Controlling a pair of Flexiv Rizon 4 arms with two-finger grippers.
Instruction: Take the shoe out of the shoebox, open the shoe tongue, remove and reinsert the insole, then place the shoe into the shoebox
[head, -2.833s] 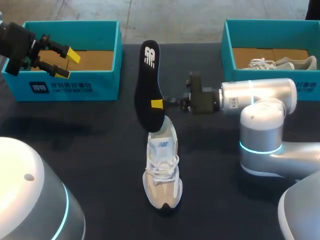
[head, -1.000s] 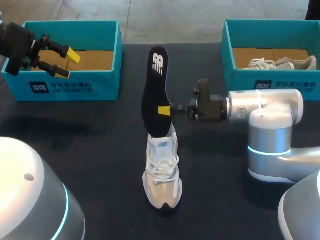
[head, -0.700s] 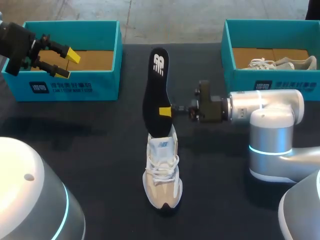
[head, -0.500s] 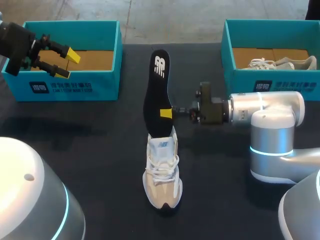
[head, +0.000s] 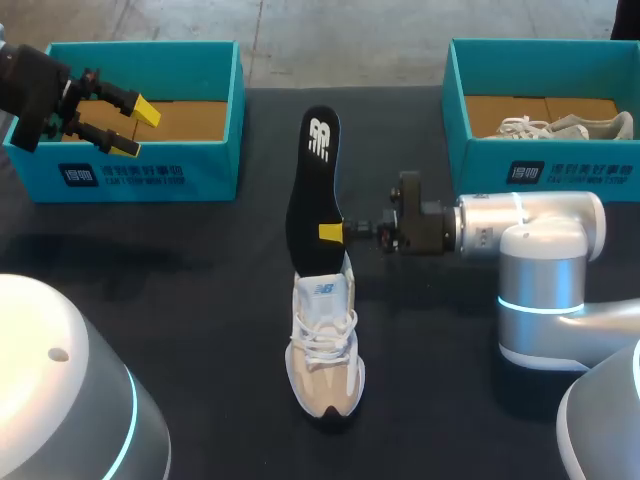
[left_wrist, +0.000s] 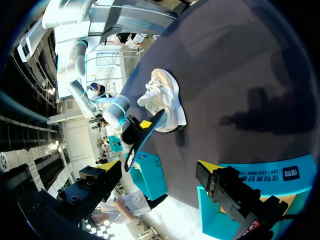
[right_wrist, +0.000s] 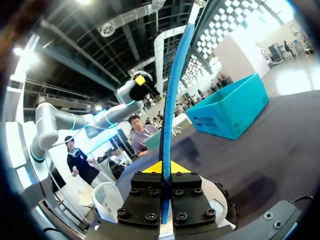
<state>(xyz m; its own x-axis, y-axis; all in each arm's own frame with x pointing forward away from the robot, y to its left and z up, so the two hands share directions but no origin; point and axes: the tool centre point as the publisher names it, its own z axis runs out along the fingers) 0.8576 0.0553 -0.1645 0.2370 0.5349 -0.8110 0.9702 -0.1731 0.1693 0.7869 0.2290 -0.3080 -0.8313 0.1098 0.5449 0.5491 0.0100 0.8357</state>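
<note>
Clamped on the black foam insole, the right gripper has shifted it rightward and down, tilted to feed into the beige sneaker just beneath. The left gripper hangs released, empty.

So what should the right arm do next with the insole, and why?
Probably slide the insole down into the shoe. The right tool is shut on it, and it stands tilted with its lower end at the shoe's heel opening, most of it outside.
</note>
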